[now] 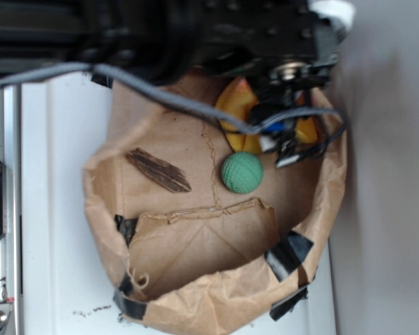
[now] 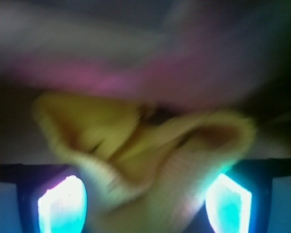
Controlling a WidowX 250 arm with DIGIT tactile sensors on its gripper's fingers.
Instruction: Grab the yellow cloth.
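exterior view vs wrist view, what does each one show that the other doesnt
Only the exterior view shows the brown paper bag, the green ball and a dark brown strip lying inside it, and the black arm reaching in from above.

Only the wrist view shows the gripper up close: its fingers stand apart on either side of the folds. The picture is blurred.

Both show the yellow cloth, which the exterior view mostly hides behind the arm.
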